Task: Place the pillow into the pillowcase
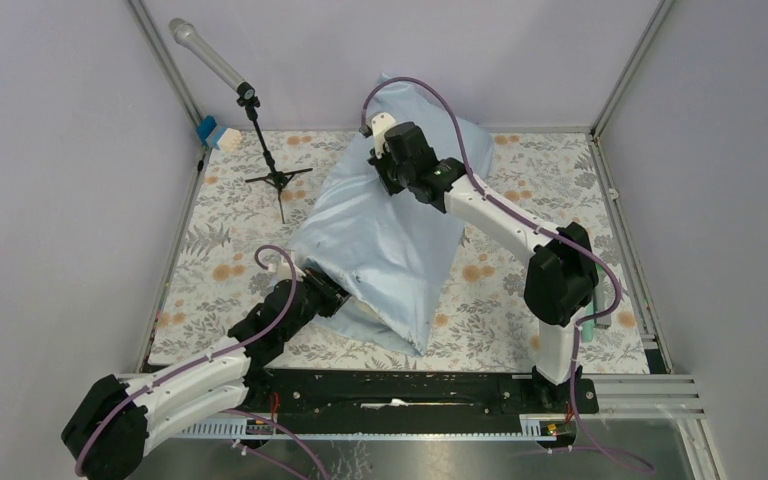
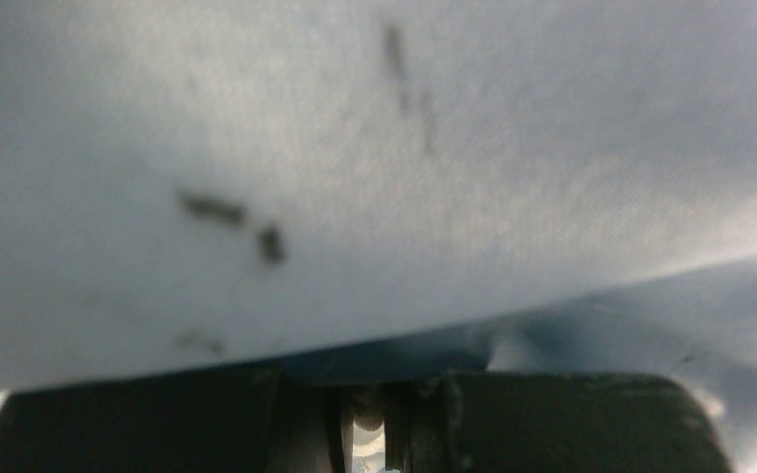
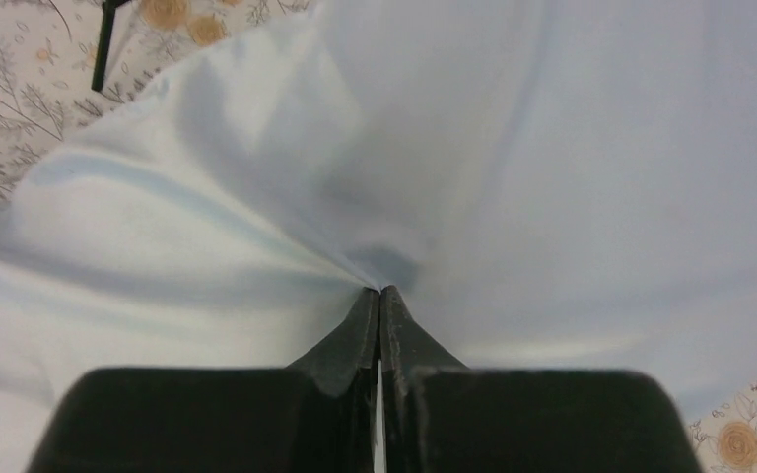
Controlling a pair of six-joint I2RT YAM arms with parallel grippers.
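Note:
The light-blue pillowcase [image 1: 390, 230] stands as a bulging mound in the middle of the table, its far end raised. The pillow is hidden; the bulk under the cloth suggests it is inside. My right gripper [image 1: 392, 165] is shut on a pinch of the pillowcase near the raised far top. In the right wrist view the gripper [image 3: 379, 291] has its fingertips together on a fold of the pillowcase [image 3: 552, 148]. My left gripper [image 1: 338, 295] is at the near left lower edge. There the pillowcase [image 2: 355, 148] drapes over the left gripper [image 2: 370, 379], whose jaws look closed.
The grey floral tablecloth [image 1: 560, 180] covers the table. A microphone on a black tripod stand [image 1: 278, 180] is at the back left, with a small blue and white object [image 1: 218, 133] by the corner. Metal frame posts and walls enclose the table.

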